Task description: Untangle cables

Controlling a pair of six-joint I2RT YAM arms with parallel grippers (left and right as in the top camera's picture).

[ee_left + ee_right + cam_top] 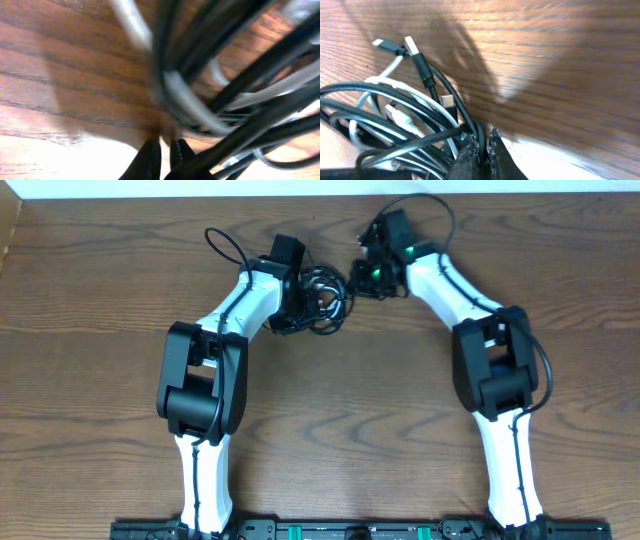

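Note:
The cables (326, 292), black ones and a white one, lie in one tangled bundle at the back middle of the table. My left gripper (303, 308) is at the bundle's left side. In the left wrist view its fingers (162, 148) are nearly together with a thin gap and no cable shows between them. Blurred black loops (240, 100) and a white cord (190, 102) lie just ahead and to the right. My right gripper (362, 275) is at the bundle's right side. Its fingers (484, 142) are shut on a black cable (481, 131). The white cable (402, 92) and several plug ends (410, 46) lie to their left.
The wooden table (330, 410) stretches in front of the bundle. Its back edge meets a white wall (200, 188) just behind the grippers. Thick black arm wires loop above each wrist (222, 242).

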